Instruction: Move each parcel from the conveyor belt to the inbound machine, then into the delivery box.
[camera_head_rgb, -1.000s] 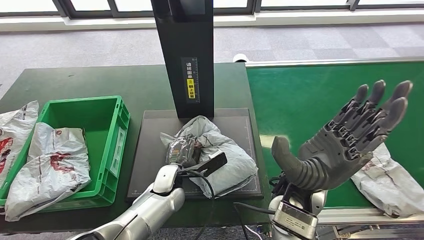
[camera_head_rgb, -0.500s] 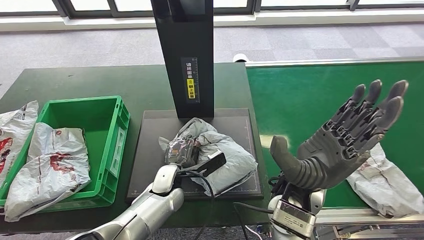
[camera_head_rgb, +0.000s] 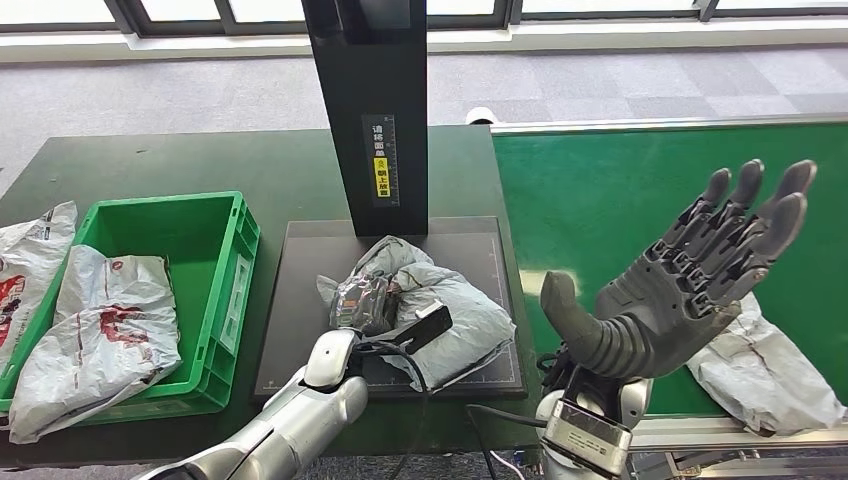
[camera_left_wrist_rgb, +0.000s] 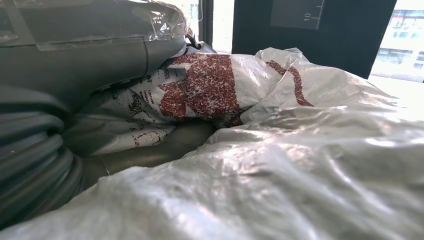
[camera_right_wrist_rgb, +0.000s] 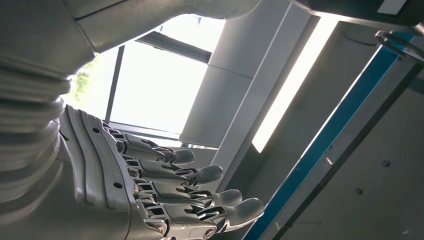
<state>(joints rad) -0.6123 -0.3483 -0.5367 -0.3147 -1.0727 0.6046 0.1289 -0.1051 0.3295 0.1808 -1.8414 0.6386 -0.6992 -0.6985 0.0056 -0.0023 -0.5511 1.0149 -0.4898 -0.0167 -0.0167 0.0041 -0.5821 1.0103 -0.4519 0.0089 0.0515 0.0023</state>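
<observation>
**Gripping a parcel on the scanner plate, right hand raised and spread**

Lying crumpled on the dark plate of the inbound machine (camera_head_rgb: 300, 300), at the centre of the head view, is a grey parcel (camera_head_rgb: 450, 310). The left hand (camera_head_rgb: 368, 300) is resting on its 9 o'clock side, with the fingers closing into the folds of the bag, so it is gripping the parcel. In the left wrist view the same grey plastic (camera_left_wrist_rgb: 300, 165) is lying very close to the camera, with a red printed patch on it, and the thick grey thumb (camera_left_wrist_rgb: 90, 40) is pressing over it.

The black column (camera_head_rgb: 368, 110) of the machine is standing at 12 o'clock from the parcel, just behind it.

At 3 o'clock, the right hand (camera_head_rgb: 680, 280) is hanging above the green conveyor belt (camera_head_rgb: 600, 200), palm turned forward, fingers straight and apart, holding nothing. The right wrist view is showing these fingers (camera_right_wrist_rgb: 200, 175) spread against a ceiling and a window.

A second parcel (camera_head_rgb: 770, 375) is lying on the belt at about 4 o'clock, partly behind the right hand.

At 9 o'clock, the green delivery box (camera_head_rgb: 235, 260) is sitting on the dark table (camera_head_rgb: 150, 165), just beside the plate. One bag (camera_head_rgb: 105, 340) is lying in it and hanging over its near rim. Another bag (camera_head_rgb: 30, 260) is lying against the box's far left wall, outside.
</observation>
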